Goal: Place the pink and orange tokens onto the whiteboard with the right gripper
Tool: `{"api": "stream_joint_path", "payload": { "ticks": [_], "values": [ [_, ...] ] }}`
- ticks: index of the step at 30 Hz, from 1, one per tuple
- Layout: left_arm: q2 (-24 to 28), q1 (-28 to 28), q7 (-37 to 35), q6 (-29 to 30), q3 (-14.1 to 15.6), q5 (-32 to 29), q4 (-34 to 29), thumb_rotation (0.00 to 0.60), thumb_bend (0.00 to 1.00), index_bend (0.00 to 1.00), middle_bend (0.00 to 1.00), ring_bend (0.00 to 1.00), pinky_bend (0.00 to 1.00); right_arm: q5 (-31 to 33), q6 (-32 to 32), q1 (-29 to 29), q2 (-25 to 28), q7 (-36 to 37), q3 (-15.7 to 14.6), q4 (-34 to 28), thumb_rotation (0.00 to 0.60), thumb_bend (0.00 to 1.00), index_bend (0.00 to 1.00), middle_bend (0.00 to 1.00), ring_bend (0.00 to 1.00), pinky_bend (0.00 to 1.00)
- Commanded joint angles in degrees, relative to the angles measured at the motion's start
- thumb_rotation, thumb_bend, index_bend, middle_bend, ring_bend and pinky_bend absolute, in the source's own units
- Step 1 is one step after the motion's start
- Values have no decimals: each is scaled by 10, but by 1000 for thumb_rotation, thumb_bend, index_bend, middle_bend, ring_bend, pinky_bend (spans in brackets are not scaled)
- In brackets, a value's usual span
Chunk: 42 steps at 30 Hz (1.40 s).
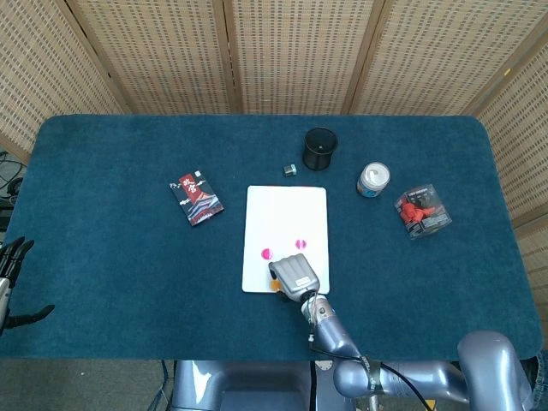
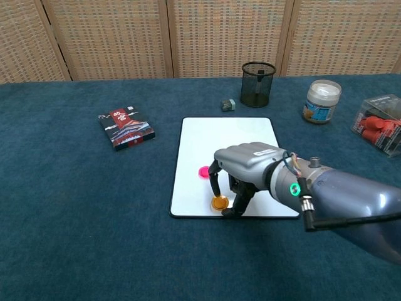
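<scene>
One white rectangular whiteboard (image 1: 286, 214) lies on the one blue-carpeted table (image 1: 103, 274). Two round pink tokens (image 1: 266, 253) show on it in the head view, and one round orange token (image 2: 219, 202) sits at its near edge. There is one black mesh cup (image 1: 320, 148), one white-lidded jar (image 1: 373, 180), one small grey cube (image 1: 290, 170), one dark red-patterned card pack (image 1: 196, 199) and one clear box of red pieces (image 1: 422, 211). Two robot hands show: right hand (image 2: 244, 166) and left hand (image 1: 10, 274).

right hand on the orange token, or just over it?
Touching. In the chest view the right hand has fingertips down on both sides of the orange token on the whiteboard, no gap visible.
</scene>
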Motion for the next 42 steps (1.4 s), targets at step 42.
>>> {"api": "stream_joint_path", "payload": {
  "ticks": [42],
  "values": [
    [4, 2, -11, 4, 1, 4, 0, 600, 0, 0, 0, 0, 0, 61, 48, 57, -50, -8, 6, 50, 600, 337, 510, 963, 1000, 1000]
  ]
}}
